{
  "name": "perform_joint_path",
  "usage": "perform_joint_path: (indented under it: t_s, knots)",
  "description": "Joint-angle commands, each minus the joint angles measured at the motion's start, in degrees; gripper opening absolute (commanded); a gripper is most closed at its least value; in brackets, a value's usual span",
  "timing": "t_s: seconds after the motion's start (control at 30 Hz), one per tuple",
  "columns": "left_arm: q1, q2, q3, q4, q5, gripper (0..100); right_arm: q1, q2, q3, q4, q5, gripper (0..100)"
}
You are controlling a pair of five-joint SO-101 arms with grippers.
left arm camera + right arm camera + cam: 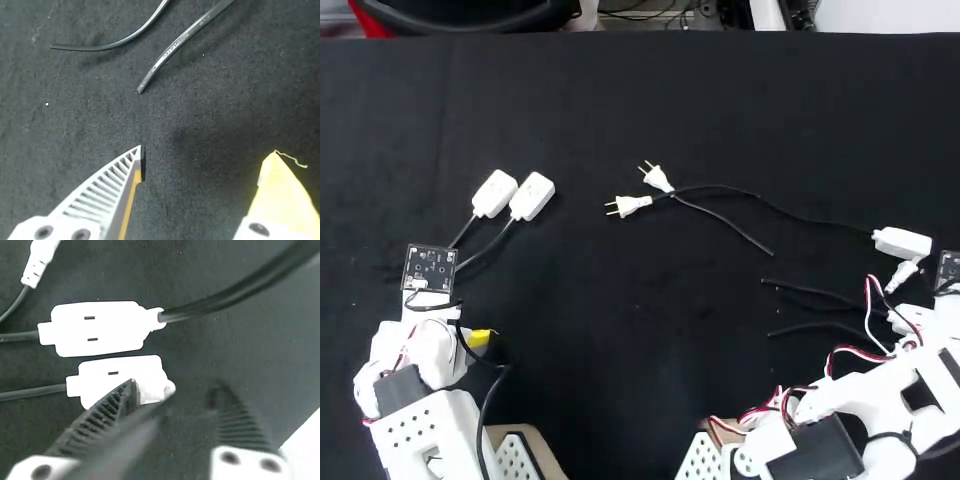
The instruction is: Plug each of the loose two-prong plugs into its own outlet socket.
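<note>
judging by how things lie, neither loose plug is plugged in yet. one two-prong plug point(657, 179) and the other plug point(628, 205) lie loose on the table point(620, 100), well apart from either gripper, prongs bare.

the right gripper point(172, 390) stands open with nothing clamped, one fingertip right over the nearer socket point(117, 374). the second socket point(100, 329) lies just beyond that, and the slots that show are empty. the left gripper point(207, 152) is spread wide and empty over bare cloth, with a cut cable end point(140, 89) ahead of its fingertips.

both pick-ups and both insertions are left to do.

for room, the cloth around the plugs is open on every side. the plugs do lie near each other with their cables meeting just behind them, so lifting one may well tug the other. the sockets under the right gripper sit side by side with barely a gap, which leaves little room for a finger between them.
</note>
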Motion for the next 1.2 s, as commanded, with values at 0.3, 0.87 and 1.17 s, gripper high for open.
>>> perform_joint_path:
  t_s: [0.3, 0.87, 1.17]
  knots:
    - [0.22, -0.35, -0.22, -0.53, -0.44, 36, -0.26, -19.30, -24.66, 48.44, -4.84, 43.0]
    - [0.13, -0.35, 0.31, -0.44, -0.44, 36, -59.78, -16.66, -51.74, 79.82, -50.29, 11.0]
    - [0.13, -0.35, 0.40, -0.44, -0.44, 36, -76.75, 15.60, -47.25, 50.46, -84.22, 10.9]
